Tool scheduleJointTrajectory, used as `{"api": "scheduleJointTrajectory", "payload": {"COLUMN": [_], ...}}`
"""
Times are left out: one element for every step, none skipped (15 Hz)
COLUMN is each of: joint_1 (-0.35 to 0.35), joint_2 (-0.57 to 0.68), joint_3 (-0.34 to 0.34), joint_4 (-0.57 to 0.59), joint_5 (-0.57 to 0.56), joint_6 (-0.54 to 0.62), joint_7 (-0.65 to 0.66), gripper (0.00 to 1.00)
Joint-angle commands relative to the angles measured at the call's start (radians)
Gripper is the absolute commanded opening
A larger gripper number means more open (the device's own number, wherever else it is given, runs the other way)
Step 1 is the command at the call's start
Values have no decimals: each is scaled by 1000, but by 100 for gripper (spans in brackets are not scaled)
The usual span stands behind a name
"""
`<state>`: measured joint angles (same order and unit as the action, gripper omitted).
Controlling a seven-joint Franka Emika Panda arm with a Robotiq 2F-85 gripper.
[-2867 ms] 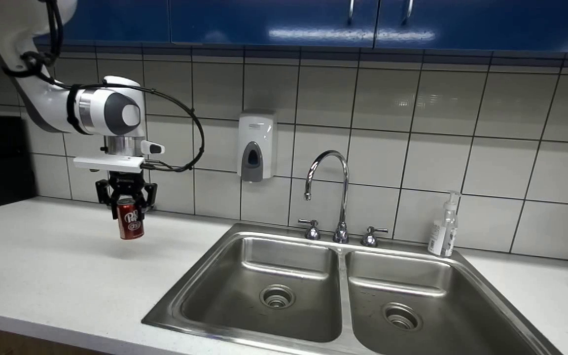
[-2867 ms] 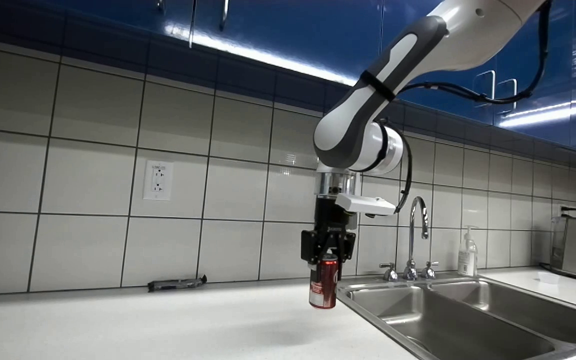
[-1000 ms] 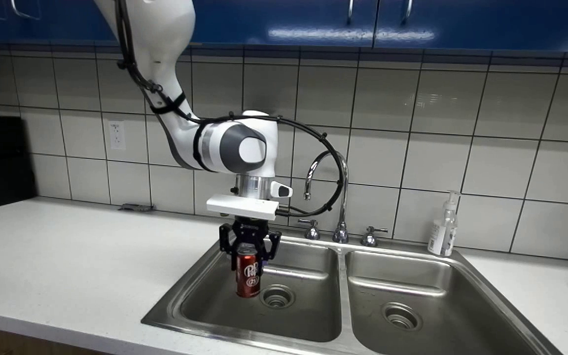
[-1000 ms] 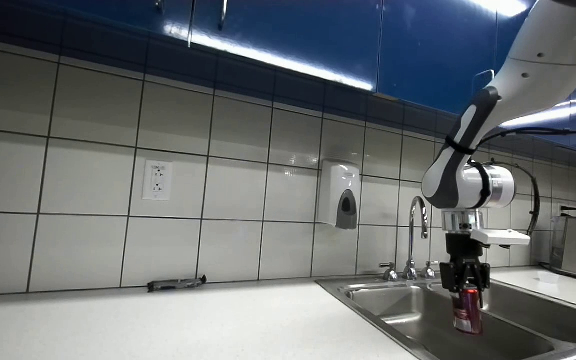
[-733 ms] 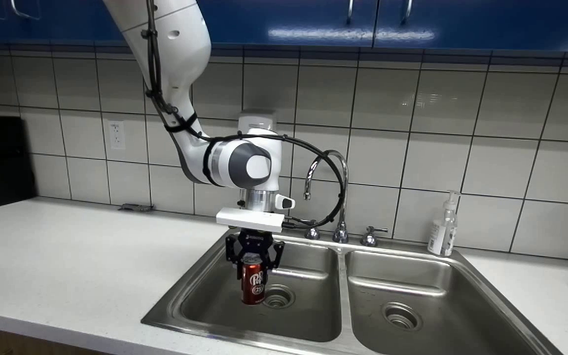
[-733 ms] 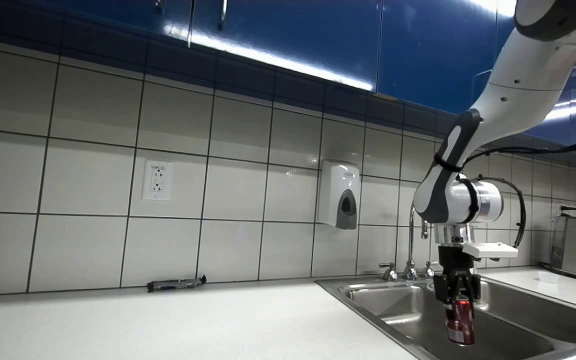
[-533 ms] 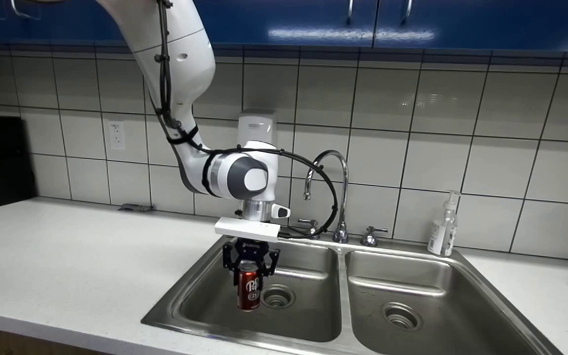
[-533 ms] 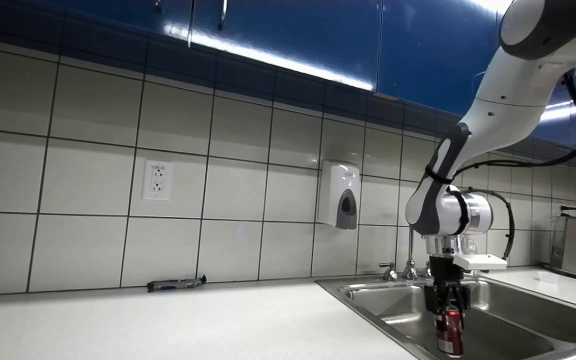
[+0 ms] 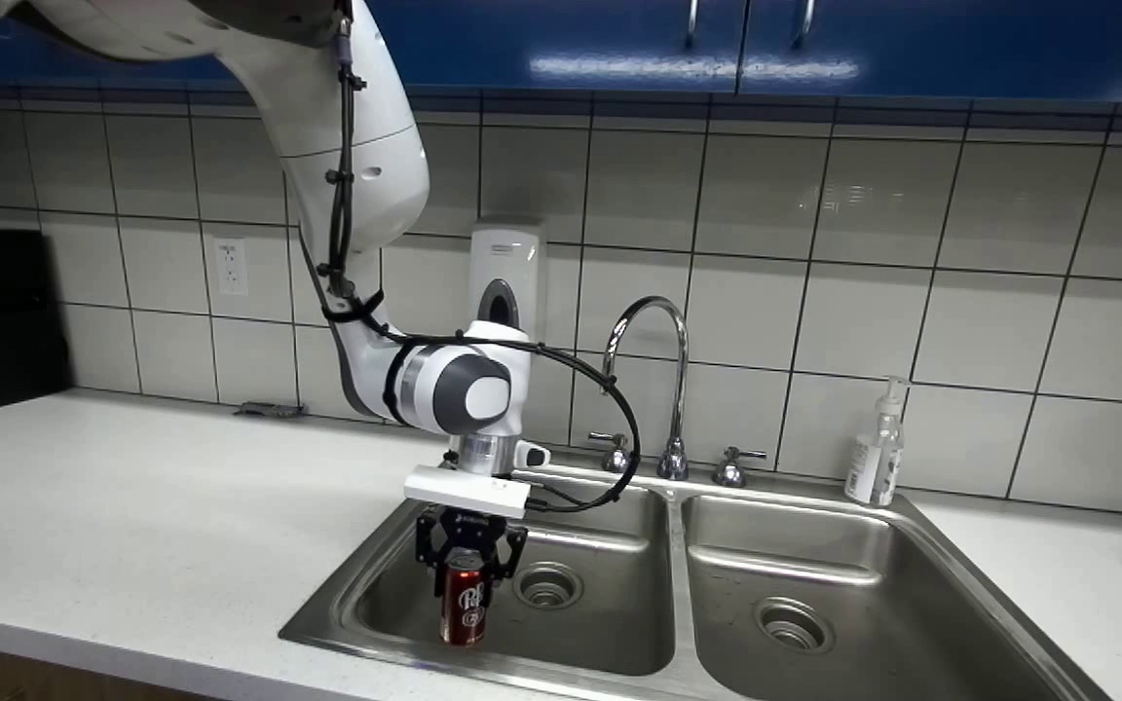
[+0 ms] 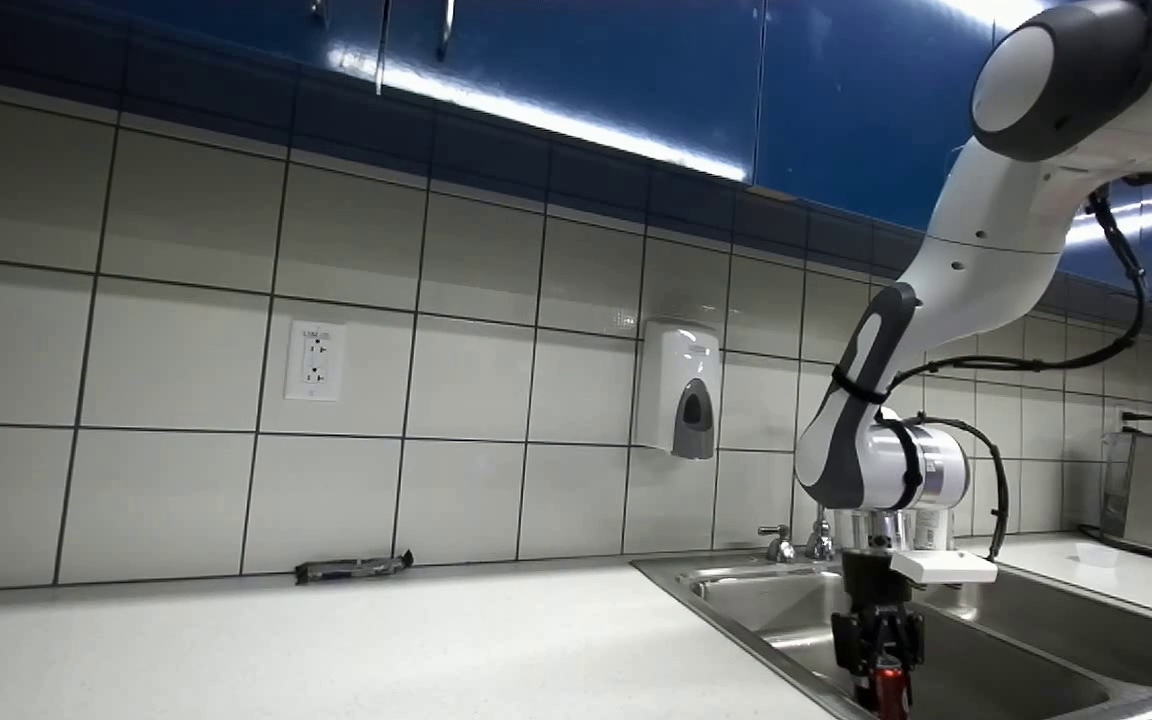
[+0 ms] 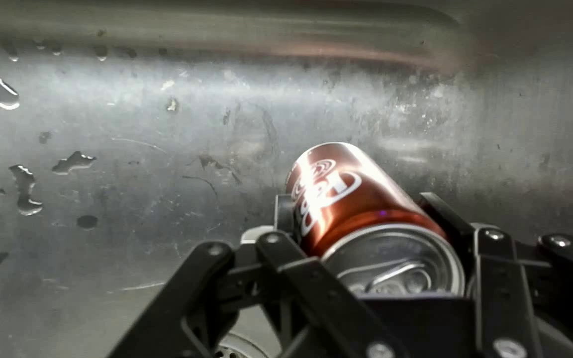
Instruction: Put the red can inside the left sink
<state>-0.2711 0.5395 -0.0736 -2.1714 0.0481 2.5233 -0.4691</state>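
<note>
The red can point(image 9: 465, 604), with white lettering and a silver top, is held nearly upright in my gripper point(image 9: 464, 584). It is over or inside the left sink point(image 9: 610, 618), near that basin's front-left part. In an exterior view the can point(image 10: 891, 690) is cut by the bottom edge. In the wrist view the can point(image 11: 366, 199) sits between both fingers point(image 11: 445, 219), which press on its sides. The basin floor point(image 11: 142, 199) shows beyond it. I cannot tell whether the can's bottom touches the basin.
The drain point(image 9: 548, 586) lies right of the can. A divider point(image 9: 680, 584) separates the right basin point(image 9: 843, 623). The faucet point(image 9: 683, 389) and handles stand behind. A soap bottle point(image 9: 878, 448) stands at the back right. Water drops point(image 11: 25, 189) lie in the basin.
My gripper carried the can from above the counter rightward over the left sink. Over the last second it came down and slightly back left, still holding the can.
</note>
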Motion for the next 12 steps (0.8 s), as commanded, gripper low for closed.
{"api": "scheduleJointTrajectory", "payload": {"joint_1": [-47,-47,-50,-54,-57,-64,-71,-73,-76,-79,-80,-80], "joint_2": [-18,-20,-19,-18,-13,-9,-5,-5,-5,-4,-4,-3], "joint_3": [24,19,18,18,16,18,21,21,21,21,19,18], "joint_4": [1,1,1,0,2,6,8,9,10,12,13,13], "joint_5": [0,-6,-8,-9,-12,-8,-4,-4,-4,-4,-6,-9], "joint_6": [6,5,7,8,11,12,13,14,15,14,14,16], "joint_7": [-32,-28,-28,-30,-31,-35,-39,-40,-42,-45,-45,-45], "gripper": [39,39,39,39,39,39,39,39,39,39,39,39]}}
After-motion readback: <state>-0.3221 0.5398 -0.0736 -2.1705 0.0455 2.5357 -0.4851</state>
